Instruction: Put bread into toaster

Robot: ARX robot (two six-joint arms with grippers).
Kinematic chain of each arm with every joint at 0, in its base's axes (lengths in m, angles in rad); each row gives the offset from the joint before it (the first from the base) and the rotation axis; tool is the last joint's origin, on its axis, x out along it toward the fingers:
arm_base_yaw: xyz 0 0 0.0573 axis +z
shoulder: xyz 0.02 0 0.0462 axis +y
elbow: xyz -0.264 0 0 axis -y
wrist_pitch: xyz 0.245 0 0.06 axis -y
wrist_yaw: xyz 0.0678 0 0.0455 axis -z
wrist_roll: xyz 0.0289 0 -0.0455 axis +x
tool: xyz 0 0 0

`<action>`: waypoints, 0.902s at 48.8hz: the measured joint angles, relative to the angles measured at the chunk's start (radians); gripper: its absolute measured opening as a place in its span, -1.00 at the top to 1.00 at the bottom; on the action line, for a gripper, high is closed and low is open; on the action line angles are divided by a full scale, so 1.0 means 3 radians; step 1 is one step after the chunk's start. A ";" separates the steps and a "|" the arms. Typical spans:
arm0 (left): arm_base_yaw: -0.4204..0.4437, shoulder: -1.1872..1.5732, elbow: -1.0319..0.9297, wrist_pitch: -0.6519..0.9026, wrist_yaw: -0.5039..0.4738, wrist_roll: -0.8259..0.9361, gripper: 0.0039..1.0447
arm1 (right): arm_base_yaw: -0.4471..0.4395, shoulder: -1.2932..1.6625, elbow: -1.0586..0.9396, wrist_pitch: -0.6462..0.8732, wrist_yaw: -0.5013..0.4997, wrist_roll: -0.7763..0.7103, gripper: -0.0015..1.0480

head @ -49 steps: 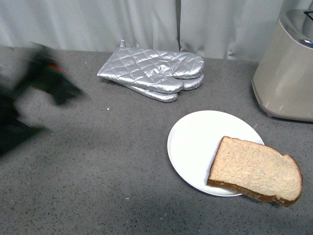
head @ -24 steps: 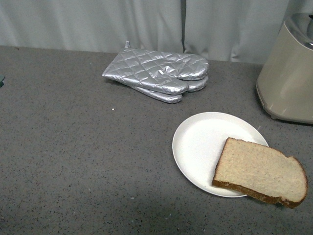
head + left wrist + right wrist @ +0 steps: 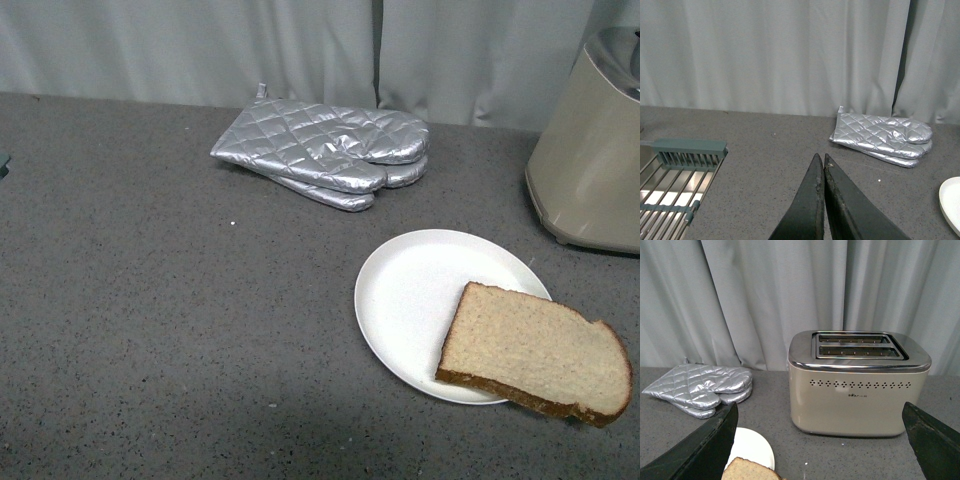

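Your right pincer (image 3: 819, 412) hangs spread wide and empty. The bread (image 3: 535, 350) lies flat just beneath it, part overhanging the plate (image 3: 420, 290), with the toaster (image 3: 859, 385) straight ahead beyond. Left pincer (image 3: 823, 159) is pressed together on nothing, well off from the slice. Judge the slice light, soft and crumbly: take it by the overhanging crust edge and pinch gently.

The only writing in view is one short line of small dark print (image 3: 858, 398) on the beige front of the toaster (image 3: 860, 415), just under its row of round vent holes (image 3: 860, 383). It lies straight ahead of the right gripper (image 3: 820, 407), between the wide-apart fingers. The characters are too small to read; neither brand nor number can be made out.
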 joint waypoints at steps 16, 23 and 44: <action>0.0000 -0.0005 0.0000 0.0000 0.0005 0.0001 -0.21 | -0.0280 0.2013 0.0488 0.0178 -0.0369 0.1441 -0.82; 0.0000 -0.0005 0.0000 0.0000 -0.0004 0.0001 -0.63 | -0.0336 0.3447 0.0690 0.0888 -0.0254 0.2008 -0.82; 0.0000 -0.0005 0.0000 -0.0003 -0.0001 0.0005 -0.88 | 0.0098 0.5336 0.0477 0.1886 0.0006 0.2772 -0.82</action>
